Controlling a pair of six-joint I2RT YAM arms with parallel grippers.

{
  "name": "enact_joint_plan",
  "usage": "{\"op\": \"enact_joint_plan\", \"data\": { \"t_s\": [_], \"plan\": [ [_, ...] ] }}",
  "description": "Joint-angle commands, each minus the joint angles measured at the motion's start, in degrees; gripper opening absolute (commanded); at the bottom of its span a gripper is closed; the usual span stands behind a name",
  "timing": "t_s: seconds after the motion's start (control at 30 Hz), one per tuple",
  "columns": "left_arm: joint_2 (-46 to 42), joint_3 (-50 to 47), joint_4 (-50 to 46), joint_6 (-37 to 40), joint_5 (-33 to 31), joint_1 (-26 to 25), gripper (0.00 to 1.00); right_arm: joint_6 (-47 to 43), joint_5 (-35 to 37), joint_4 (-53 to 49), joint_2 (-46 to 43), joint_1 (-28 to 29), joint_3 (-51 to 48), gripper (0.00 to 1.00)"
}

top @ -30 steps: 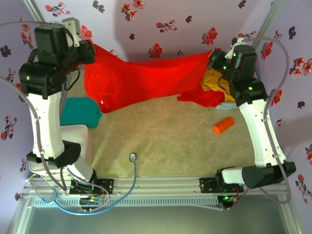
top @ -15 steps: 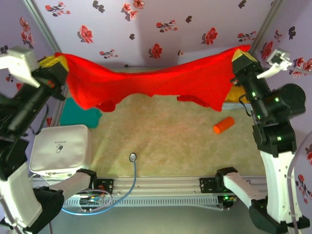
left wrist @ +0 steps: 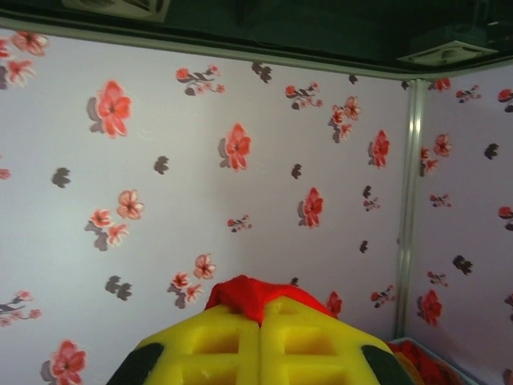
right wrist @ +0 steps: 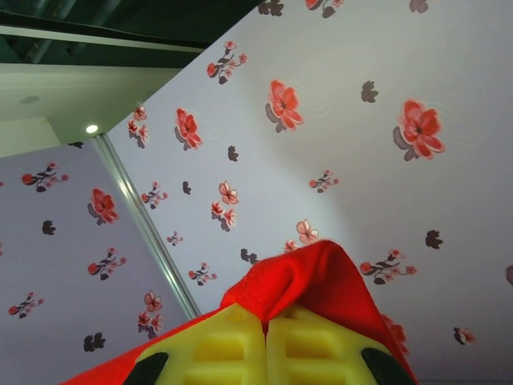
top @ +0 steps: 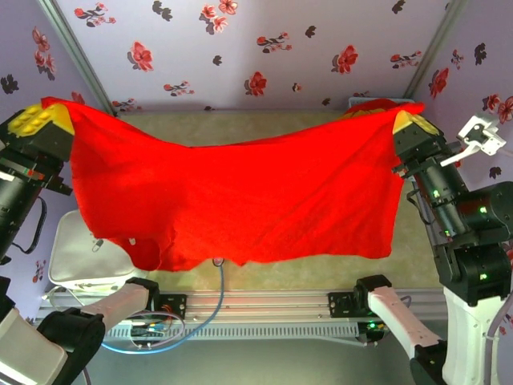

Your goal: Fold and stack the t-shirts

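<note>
A bright red t-shirt [top: 240,200] hangs spread wide in the air between my two grippers, high over the table. My left gripper [top: 40,119] is shut on its left corner. My right gripper [top: 410,122] is shut on its right corner. In the left wrist view a red fold [left wrist: 248,290] sticks out between the closed yellow fingertips of the left gripper [left wrist: 260,311]. In the right wrist view the red cloth [right wrist: 317,277] bunches over the closed tips of the right gripper [right wrist: 266,318]. The hanging shirt hides most of the table.
A white box [top: 68,261] peeks out under the shirt's lower left. A blue cable [top: 218,293] runs to the metal rail [top: 264,309] at the near edge. A pale blue basket corner [top: 355,102] shows at the back right. Floral walls close in on three sides.
Both arms have swung up and toward the near side. The red shirt rose from a sagging band at the back into a wide sheet that now covers the table.
</note>
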Motion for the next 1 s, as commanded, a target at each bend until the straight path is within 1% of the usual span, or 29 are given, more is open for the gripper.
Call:
{"op": "enact_joint_plan", "data": {
  "t_s": [0.0,0.1,0.2,0.23,0.37,0.47,0.57,0.67,0.77,0.83,0.97],
  "plan": [
    [2.32,0.75,0.02,3.2,-7.23,0.46,0.0,-0.11,3.7,-3.08,1.39,-0.16,-0.27,0.0],
    [3.54,-2.8,0.08,3.56,-9.81,0.42,0.0,1.14,5.02,-4.84,4.15,-0.13,-1.01,0.0],
    [3.26,-11.99,3.45,3.17,-14.78,0.47,0.0,3.08,5.87,-5.77,7.27,-0.21,-2.88,0.0],
    [3.23,-15.0,4.83,3.17,-15.52,0.47,0.0,3.46,6.22,-6.17,8.35,-0.15,-3.42,0.0],
    [5.34,-25.7,10.04,1.85,-16.0,0.47,0.0,5.1,8.43,-7.9,13.02,-0.2,-6.05,0.0],
    [8.02,-32.75,14.28,1.71,-15.98,1.05,0.0,5.43,8.62,-8.04,17.69,-0.22,-8.74,0.0],
    [12.74,-37.24,17.5,0.37,-13.54,2.95,0.0,5.39,8.14,-6.72,24.17,-0.32,-11.62,0.0],
    [19.73,-39.95,20.38,-2.16,-9.21,5.7,0.0,6.12,6.85,-3.44,31.84,-1.09,-13.77,0.0],
    [28.38,-40.45,23.45,-3.62,-7.98,6.62,0.0,7.18,3.41,1.77,40.47,-2.7,-13.59,0.0],
    [34.39,-38.64,24.34,-5.46,-6.4,6.92,0.0,7.16,0.98,3.92,46.23,-3.83,-11.53,0.0],
    [44.32,-33.86,24.63,-9.1,-3.51,6.91,0.0,6.44,-4.08,1.95,57.53,-6.04,-3.39,0.0]
  ]
}}
